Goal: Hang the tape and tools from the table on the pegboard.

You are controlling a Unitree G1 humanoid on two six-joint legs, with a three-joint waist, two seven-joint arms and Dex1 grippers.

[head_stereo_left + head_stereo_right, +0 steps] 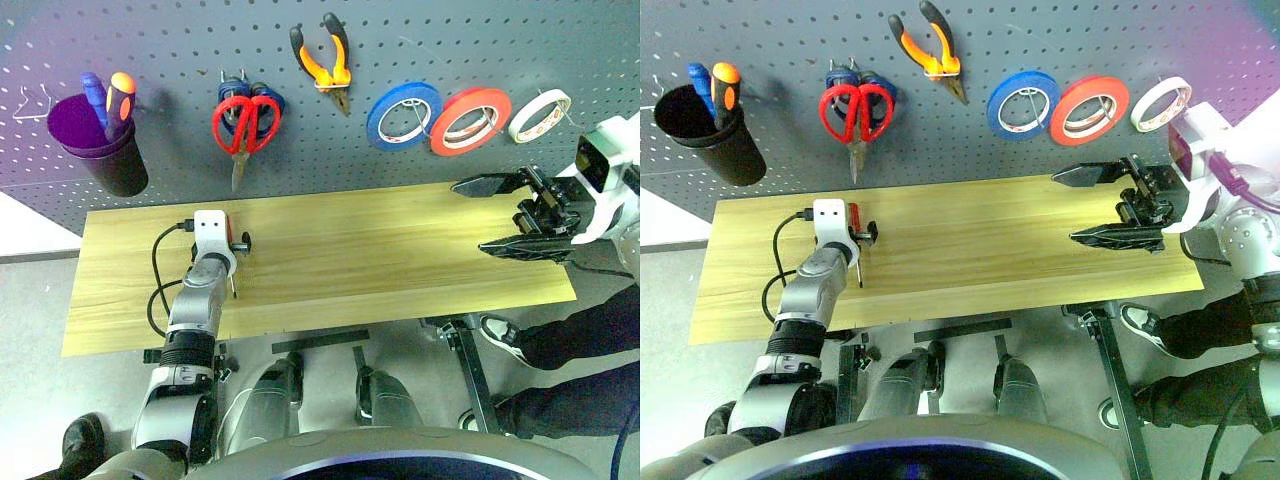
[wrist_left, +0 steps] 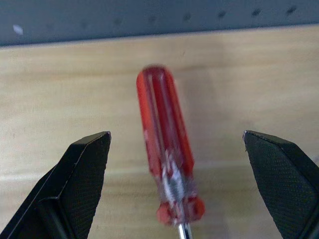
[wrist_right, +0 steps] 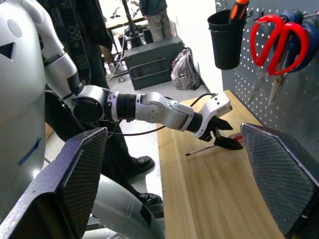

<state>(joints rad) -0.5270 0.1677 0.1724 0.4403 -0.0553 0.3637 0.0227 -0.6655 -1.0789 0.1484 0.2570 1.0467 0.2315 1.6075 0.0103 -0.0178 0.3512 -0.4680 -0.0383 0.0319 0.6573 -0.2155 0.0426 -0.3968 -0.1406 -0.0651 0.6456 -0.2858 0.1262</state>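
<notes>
So the slim screwdriver with the see-through dark red plastic handle lies flat on the long light wooden plank desk, toward its left end, and the left hand sits right over it, released, with one black finger on each side of the handle and neither touching it as far as I can tell. The long axis runs pretty much in line with the hand's reach: the thin metal shaft comes back toward the wrist and the rounded butt of the handle points away at the big dark grey perforated pegboard. I'd say closing across the handle is what's needed next, and the left arm is clearly the nearer one. The right hand hangs well apart over the desk's right end, also wide open and holding nothing. The handle looks smooth and glossy, so I'd guess it could roll a bit when pinched.
</notes>
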